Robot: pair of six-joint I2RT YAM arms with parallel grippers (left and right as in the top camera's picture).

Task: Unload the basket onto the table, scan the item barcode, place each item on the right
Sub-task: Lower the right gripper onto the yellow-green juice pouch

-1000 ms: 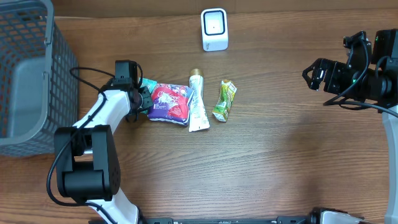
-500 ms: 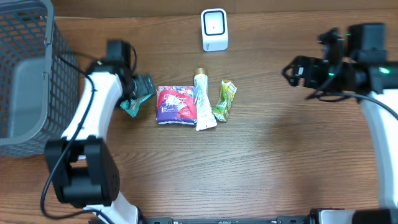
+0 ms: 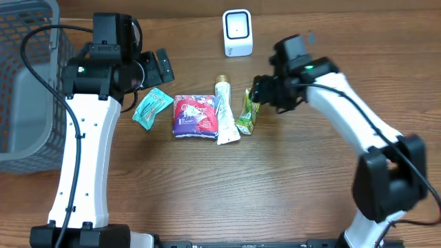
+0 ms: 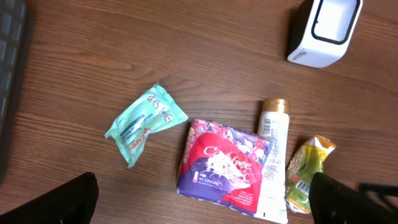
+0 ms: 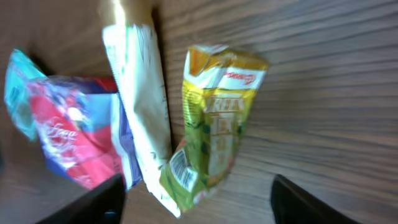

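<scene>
A white scanner (image 3: 238,32) stands at the table's far edge. Below it lie a teal packet (image 3: 151,108), a red and purple pad pack (image 3: 195,116), a white tube (image 3: 222,110) and a green and yellow packet (image 3: 249,111) in a row. My left gripper (image 3: 155,67) hangs open above and behind the teal packet (image 4: 146,121), holding nothing. My right gripper (image 3: 265,93) is open just right of the green packet (image 5: 214,137), whose barcode label faces the right wrist camera. Its dark fingers (image 5: 87,202) straddle that packet's lower end without touching it.
A grey wire basket (image 3: 27,83) fills the left side of the table. The scanner (image 4: 323,31) shows at the upper right of the left wrist view. Bare wood lies in front of the items and to their right.
The left gripper pulled the teal packet left out of the pile, let it go, opened and rose. The right arm swung in from the far right to the green packet, its jaws narrowing a little.
</scene>
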